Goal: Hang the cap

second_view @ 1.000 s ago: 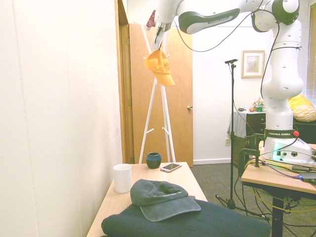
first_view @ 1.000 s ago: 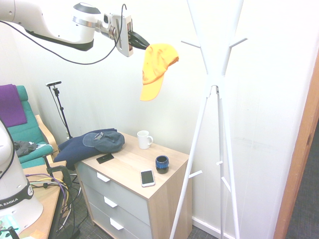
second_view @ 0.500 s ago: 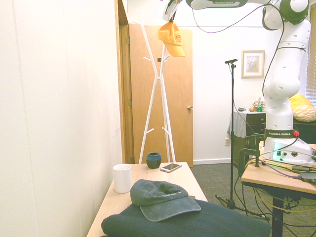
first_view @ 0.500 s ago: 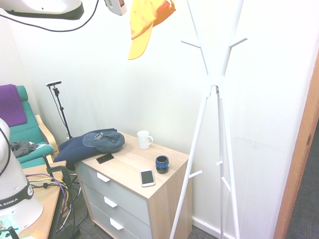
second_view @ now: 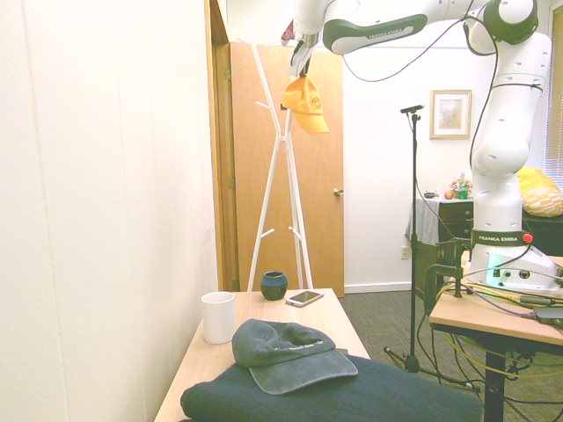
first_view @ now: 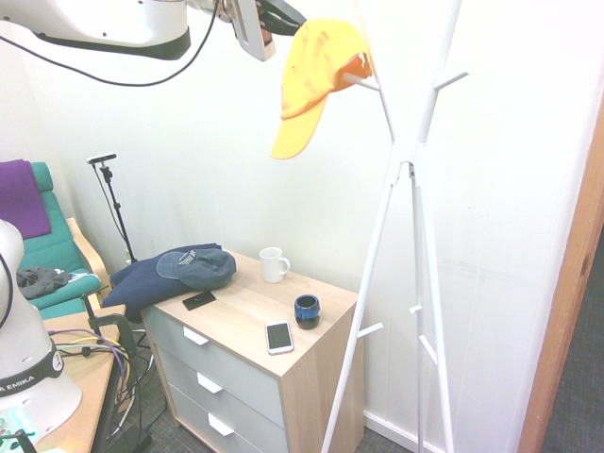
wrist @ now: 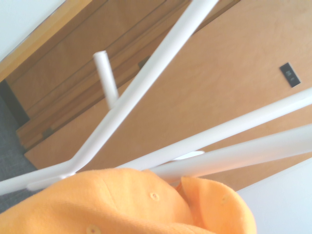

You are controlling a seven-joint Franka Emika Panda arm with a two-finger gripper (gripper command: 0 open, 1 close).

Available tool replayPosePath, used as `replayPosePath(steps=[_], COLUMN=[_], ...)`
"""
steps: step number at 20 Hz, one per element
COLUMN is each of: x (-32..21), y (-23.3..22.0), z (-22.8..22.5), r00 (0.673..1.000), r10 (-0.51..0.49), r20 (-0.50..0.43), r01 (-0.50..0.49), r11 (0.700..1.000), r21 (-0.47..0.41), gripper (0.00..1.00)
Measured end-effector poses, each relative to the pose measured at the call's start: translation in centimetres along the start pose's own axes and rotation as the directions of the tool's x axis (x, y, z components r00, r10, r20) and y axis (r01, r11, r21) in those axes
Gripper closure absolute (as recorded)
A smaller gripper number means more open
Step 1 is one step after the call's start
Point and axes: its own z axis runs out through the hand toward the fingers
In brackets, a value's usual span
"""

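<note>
The yellow-orange cap (first_view: 313,75) hangs high up by the white coat stand (first_view: 401,189), its crown against an upper peg and its brim pointing down. My gripper (first_view: 288,17) is shut on the cap's top edge, just left of the stand's poles. In the second exterior view the cap (second_view: 305,103) dangles under the gripper (second_view: 300,63) in front of the coat stand (second_view: 280,167). The wrist view shows the cap's crown (wrist: 131,204) close under the stand's crossing white poles (wrist: 146,87).
A dresser (first_view: 260,326) below holds a dark cap (first_view: 193,267) on a navy garment, a white mug (first_view: 273,264), a blue cup (first_view: 306,310) and a phone (first_view: 279,337). A wooden door (second_view: 312,176) stands behind the coat stand. A green chair (first_view: 52,250) is at left.
The arm swung the cap up and across toward the stand, then brought it down onto the stand's upper peg. The gripper stayed shut on it.
</note>
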Motion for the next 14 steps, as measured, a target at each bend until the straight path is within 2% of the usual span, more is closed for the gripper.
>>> replayPosePath(steps=[2, 3, 14], x=[-1.0, -1.6, -5.4], y=[-0.4, -0.5, -1.0], z=[1.2, 1.7, 5.1], r00=[1.0, 1.0, 0.998], r10=[0.001, 0.002, 0.003], r20=[0.01, 0.017, 0.07], r01=[-0.001, -0.001, -0.001], r11=[1.0, 1.0, 1.0], r21=[-0.002, -0.006, -0.023], gripper=[1.0, 0.0, 0.0])
